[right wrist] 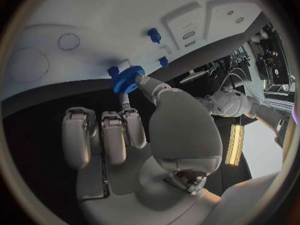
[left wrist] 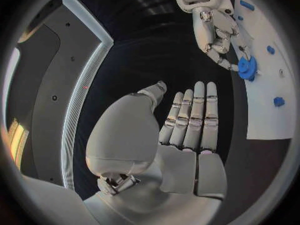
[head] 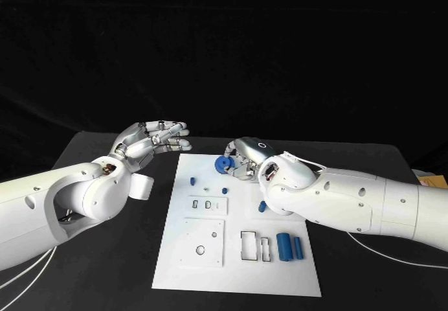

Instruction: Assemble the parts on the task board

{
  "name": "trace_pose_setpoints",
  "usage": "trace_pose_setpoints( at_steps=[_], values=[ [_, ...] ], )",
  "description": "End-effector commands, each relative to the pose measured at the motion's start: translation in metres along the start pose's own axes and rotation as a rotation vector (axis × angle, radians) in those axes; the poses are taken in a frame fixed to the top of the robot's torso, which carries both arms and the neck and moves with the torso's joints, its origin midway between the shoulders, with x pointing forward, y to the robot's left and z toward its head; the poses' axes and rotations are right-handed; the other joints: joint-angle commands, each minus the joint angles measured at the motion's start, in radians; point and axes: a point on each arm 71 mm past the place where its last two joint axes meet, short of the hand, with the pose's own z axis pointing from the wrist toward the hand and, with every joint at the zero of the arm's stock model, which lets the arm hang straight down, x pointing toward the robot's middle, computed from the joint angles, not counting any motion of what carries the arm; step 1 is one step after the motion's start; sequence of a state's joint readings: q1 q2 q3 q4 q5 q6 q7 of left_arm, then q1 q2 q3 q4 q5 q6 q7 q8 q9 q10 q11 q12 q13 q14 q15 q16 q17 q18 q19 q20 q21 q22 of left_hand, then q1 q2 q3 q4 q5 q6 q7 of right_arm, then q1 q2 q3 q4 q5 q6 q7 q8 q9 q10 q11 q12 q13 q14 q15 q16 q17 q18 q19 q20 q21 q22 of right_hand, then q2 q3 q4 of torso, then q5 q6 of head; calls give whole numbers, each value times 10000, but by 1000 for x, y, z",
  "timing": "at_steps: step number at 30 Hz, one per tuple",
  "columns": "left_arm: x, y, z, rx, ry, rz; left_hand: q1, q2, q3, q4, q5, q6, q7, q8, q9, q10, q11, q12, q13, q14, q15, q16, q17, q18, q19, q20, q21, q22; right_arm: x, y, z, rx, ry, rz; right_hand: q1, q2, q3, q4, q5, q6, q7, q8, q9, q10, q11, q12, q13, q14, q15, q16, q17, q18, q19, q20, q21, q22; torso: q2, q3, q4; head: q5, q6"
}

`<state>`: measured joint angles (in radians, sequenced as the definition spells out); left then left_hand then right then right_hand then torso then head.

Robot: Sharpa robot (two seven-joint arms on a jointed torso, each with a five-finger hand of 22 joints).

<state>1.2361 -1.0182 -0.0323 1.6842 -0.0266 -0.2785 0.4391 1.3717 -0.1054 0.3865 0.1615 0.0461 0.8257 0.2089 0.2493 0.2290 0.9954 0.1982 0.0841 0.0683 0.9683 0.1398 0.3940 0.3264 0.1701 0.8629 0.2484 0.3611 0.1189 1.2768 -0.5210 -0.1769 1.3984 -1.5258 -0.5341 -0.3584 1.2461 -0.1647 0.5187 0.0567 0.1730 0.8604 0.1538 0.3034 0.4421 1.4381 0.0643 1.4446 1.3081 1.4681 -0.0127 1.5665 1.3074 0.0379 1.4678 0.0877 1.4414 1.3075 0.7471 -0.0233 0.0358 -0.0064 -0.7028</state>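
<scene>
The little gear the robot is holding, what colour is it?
Blue. The gear, pinched by the right hand, shows best in the right wrist view.

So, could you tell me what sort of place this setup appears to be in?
Probably a robotics lab test bench: a black table against dark backdrop, a white task board with cut-outs, and the right hand holding a blue gear.

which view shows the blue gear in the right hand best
The right wrist view: the blue gear sits pinched at the right hand's fingertips, its teeth plain. The left wrist view shows it smaller, near the task board. The head view shows it partly hidden by fingers.
</scene>
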Motion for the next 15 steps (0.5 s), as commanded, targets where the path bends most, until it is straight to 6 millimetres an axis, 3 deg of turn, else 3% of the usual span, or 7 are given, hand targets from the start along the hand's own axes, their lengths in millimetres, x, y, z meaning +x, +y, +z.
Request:
trace_pose_setpoints(
  at_steps=[1,15],
  values=[
    [3,-1,1,47,178,-88,12,110,36,8,36,-67,528,-63,16,-57,1,-65,8,-85,8,39,15,123,-46,15,-57,-13,4,3,1,-49,135,-342,-65,21,-11,50,35,-49,1,-24,-5,61,28,43,830,1027,-11,43,2634,33,517,-59,38,823,-3,3,-14,47,-15],
    [5,-1,2,50,207,-97,12,110,36,8,36,-67,528,-63,16,-57,1,-65,8,-85,8,39,15,123,-46,15,-57,-13,13,7,0,-112,454,-416,-85,16,-11,65,40,-85,14,-55,-13,62,41,43,832,1027,0,43,2634,35,516,-52,33,816,-10,18,-28,144,-93]
  ],
)
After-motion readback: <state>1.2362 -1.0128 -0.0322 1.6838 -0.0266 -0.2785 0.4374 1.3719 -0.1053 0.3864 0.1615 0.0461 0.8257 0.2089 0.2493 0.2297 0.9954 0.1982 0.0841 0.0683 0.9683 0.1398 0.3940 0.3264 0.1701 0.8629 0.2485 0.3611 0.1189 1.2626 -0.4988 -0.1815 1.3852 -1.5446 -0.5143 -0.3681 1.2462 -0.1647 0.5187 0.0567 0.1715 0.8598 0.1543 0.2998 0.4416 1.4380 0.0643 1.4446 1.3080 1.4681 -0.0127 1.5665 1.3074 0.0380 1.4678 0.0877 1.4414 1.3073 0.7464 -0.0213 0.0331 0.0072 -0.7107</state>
